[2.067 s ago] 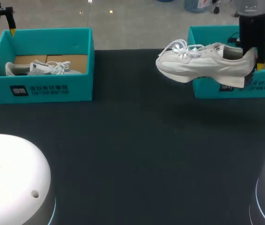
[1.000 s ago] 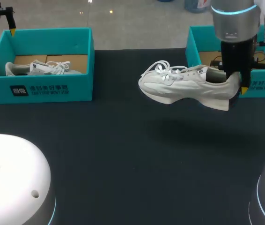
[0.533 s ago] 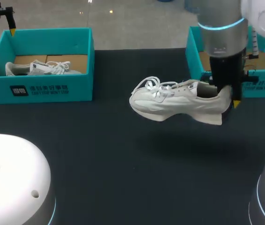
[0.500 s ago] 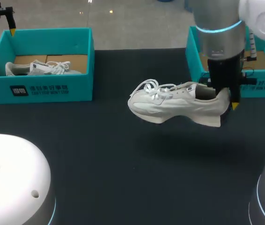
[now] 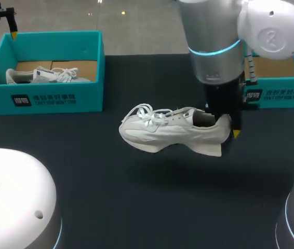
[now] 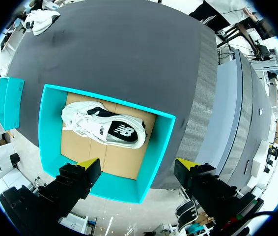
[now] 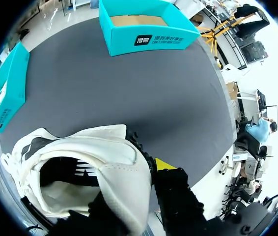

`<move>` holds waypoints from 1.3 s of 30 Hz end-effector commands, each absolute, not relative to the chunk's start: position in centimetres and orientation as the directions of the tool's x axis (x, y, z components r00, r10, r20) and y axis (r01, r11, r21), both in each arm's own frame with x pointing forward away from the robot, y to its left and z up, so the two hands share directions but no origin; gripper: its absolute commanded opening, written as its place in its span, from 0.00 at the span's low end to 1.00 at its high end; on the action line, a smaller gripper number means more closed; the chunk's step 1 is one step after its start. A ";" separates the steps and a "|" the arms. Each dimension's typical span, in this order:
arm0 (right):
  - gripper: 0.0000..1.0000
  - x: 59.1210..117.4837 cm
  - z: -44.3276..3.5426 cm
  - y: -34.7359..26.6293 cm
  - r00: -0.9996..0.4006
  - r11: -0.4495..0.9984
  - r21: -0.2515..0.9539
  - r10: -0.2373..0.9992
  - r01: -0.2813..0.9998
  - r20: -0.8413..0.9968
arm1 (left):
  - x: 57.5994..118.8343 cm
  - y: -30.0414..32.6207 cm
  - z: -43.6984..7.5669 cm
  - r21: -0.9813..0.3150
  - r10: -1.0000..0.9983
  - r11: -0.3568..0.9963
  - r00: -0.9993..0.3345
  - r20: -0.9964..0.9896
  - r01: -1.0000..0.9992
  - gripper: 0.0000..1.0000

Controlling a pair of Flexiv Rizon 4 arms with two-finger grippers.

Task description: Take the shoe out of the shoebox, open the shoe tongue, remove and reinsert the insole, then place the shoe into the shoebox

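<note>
The white sneaker [image 5: 168, 129] hangs in the air over the middle of the dark table [image 5: 136, 207], with its toe toward the left of the frame, its heel toward the right and its laces loose on top. A shadow lies on the cloth beneath it. The right gripper [image 5: 226, 130] comes down from the upper right and is clamped on the heel, one finger inside the collar and the yellow-tipped one outside (the inner finger is mostly hidden by the shoe). In the right wrist view the heel and open mouth of the sneaker [image 7: 80, 162] fill the space at the fingers, and one yellow tip shows just beside the heel counter.

The right shoebox [image 5: 282, 92], teal with a brown cardboard floor, sits at the upper right of the head view, partly hidden behind the arm. From the right wrist it shows ahead of the gripper with nothing inside [image 7: 144, 29].

At the upper left stands the left shoebox [image 5: 58, 96], holding a second sneaker [image 5: 43, 75]. The left gripper [image 6: 138, 164] hangs above this box with its fingers spread wide and gripping nothing. Below it, that sneaker [image 6: 104, 128] lies sole down on the cardboard.
</note>
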State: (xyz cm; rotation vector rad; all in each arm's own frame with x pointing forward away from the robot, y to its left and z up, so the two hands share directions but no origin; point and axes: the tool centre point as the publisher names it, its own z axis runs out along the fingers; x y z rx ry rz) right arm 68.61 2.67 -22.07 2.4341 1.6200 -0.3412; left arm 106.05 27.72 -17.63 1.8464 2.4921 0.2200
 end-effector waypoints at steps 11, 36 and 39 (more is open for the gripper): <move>0.00 69.3 -24.0 4.7 0.460 -0.468 0.035 0.850 0.883 -0.258 | 106.0 27.7 -17.6 0.134 0.954 0.285 -0.295 0.060 0.949 1.00; 0.00 73.5 -32.2 4.3 0.600 -0.597 0.091 0.763 0.797 -0.240 | 106.0 27.7 -17.6 0.134 0.954 0.285 -0.295 0.060 0.949 1.00; 0.00 73.8 -33.6 4.2 0.610 -0.606 0.102 0.754 0.789 -0.241 | 106.0 27.7 -17.6 0.134 0.954 0.285 -0.295 0.060 0.949 1.00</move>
